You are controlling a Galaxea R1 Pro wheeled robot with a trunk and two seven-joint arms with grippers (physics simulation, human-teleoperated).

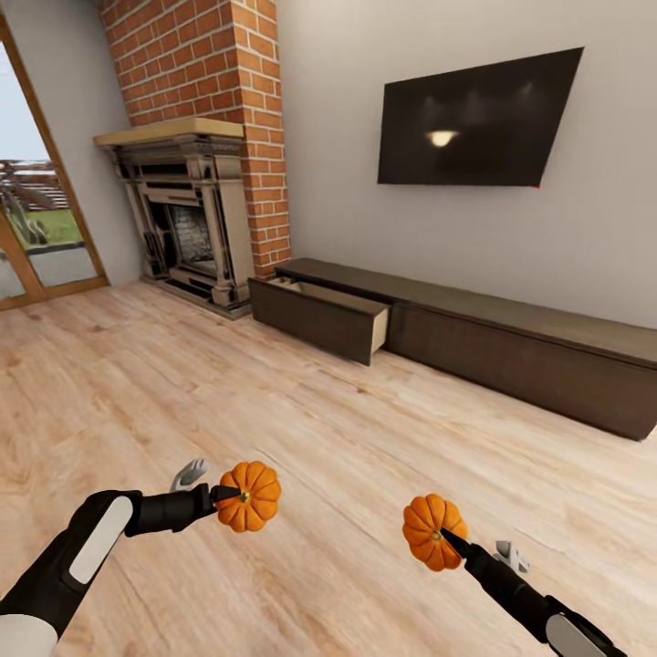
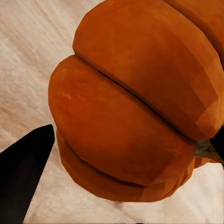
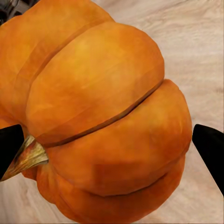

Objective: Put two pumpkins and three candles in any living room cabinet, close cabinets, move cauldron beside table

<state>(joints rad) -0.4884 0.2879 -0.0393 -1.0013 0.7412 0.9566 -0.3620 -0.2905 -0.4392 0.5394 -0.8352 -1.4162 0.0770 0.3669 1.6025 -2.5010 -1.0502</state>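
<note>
Each arm carries a small orange ribbed pumpkin above the wooden floor. My left gripper (image 1: 228,497) is shut on the left pumpkin (image 1: 249,495), whose ribs show up close in the left wrist view (image 2: 130,107). My right gripper (image 1: 447,540) is shut on the right pumpkin (image 1: 433,531), seen large with its tan stem in the right wrist view (image 3: 102,121). Ahead, the long low dark brown cabinet (image 1: 511,347) runs along the wall, with its left drawer (image 1: 321,318) pulled open and a pale interior showing. No candles or cauldron are in view.
A brick chimney with a stone fireplace (image 1: 187,214) stands at the back left, beside a glass door (image 1: 36,237). A black TV (image 1: 474,119) hangs on the wall above the cabinet. Bare wooden floor (image 1: 274,401) stretches between me and the cabinet.
</note>
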